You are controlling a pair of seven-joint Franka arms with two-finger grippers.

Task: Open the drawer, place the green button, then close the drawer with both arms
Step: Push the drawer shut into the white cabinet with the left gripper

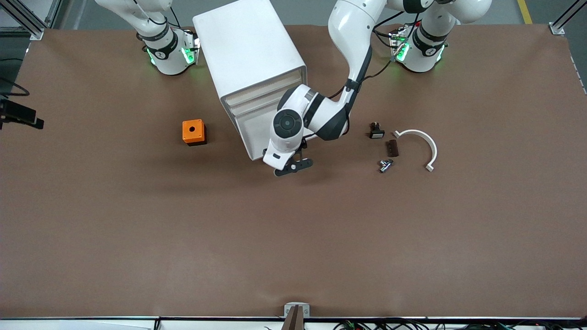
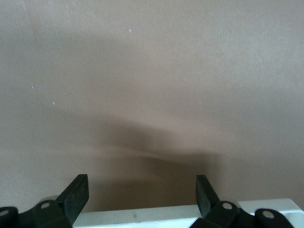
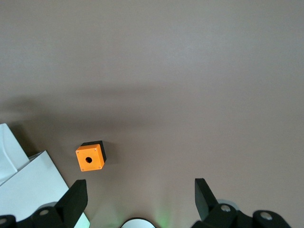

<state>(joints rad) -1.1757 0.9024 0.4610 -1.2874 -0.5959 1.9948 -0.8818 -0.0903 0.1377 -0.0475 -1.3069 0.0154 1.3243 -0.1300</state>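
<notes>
Cabinet [image 1: 250, 59]: white box, a drawer open, beige fronts turned toward the left arm's end.

Left gripper [image 1: 293, 166]: jaws wide, empty, at the cabinet's lower front corner.

Right gripper [image 3: 137, 199]: jaws wide, empty, waiting up high to the side of its own base.

Drawer likely light, rigid, free-sliding; take the front lip.

Green-capped button: not made out among small parts [image 1: 384, 149] near the left arm.

Orange cube [image 1: 193, 132] beside cabinet.
</notes>
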